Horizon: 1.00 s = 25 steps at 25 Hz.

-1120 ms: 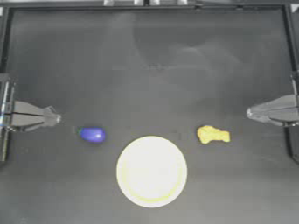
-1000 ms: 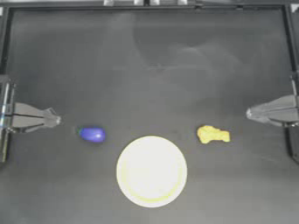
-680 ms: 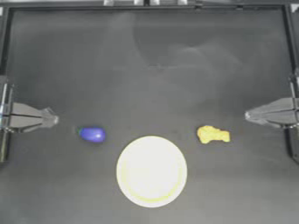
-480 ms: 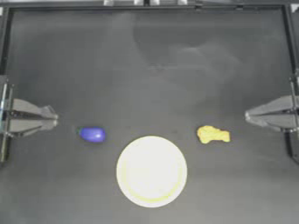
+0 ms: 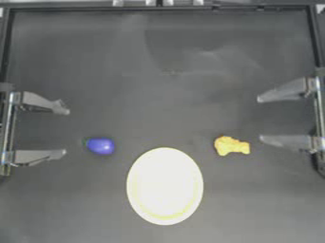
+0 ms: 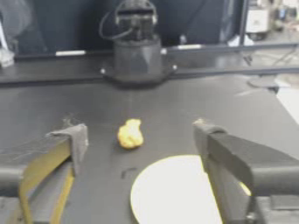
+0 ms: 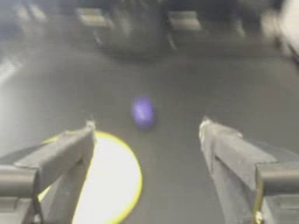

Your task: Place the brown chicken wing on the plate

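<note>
Change since earlier frames: both grippers have spread their jaws wide; wing, plate and blue object lie unmoved.
Left gripper: at the table's left edge, jaws parted, empty.
Right gripper: at the right edge, jaws parted, empty, near the wing.
Chicken wing: on the table, just right of the plate, not touching.
Plate: near front centre, bare.
Blue object: left of the plate, apart.

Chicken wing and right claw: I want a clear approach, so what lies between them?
Nothing. In the top view only bare dark table separates the brown chicken wing from the open right claw at the right edge.
</note>
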Each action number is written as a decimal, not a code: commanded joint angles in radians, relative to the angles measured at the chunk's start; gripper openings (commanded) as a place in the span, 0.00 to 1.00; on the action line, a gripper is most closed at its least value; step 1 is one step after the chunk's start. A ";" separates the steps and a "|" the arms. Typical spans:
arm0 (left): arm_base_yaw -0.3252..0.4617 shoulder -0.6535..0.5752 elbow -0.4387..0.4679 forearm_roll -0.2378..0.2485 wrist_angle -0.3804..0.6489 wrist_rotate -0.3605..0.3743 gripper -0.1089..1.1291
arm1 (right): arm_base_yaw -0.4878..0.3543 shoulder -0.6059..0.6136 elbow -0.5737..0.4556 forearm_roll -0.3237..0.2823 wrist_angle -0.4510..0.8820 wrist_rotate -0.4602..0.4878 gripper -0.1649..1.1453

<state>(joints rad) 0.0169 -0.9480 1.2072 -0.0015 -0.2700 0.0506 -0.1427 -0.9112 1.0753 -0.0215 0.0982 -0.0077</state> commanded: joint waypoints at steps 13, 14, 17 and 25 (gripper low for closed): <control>0.014 0.017 -0.018 -0.014 0.003 -0.002 0.92 | -0.097 0.439 -0.314 0.003 0.621 -0.012 0.88; 0.014 0.018 -0.018 -0.017 0.003 -0.002 0.92 | -0.094 0.463 -0.324 0.002 0.638 -0.012 0.88; 0.014 0.018 -0.015 -0.023 0.006 -0.002 0.92 | -0.063 0.528 -0.345 -0.005 0.657 -0.014 0.88; 0.020 0.017 -0.018 -0.023 0.026 -0.002 0.92 | 0.011 0.627 -0.354 -0.009 0.612 0.003 0.88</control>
<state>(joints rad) 0.0337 -0.9480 1.2088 -0.0230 -0.2408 0.0491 -0.1457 -0.2869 0.7440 -0.0307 0.7240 -0.0092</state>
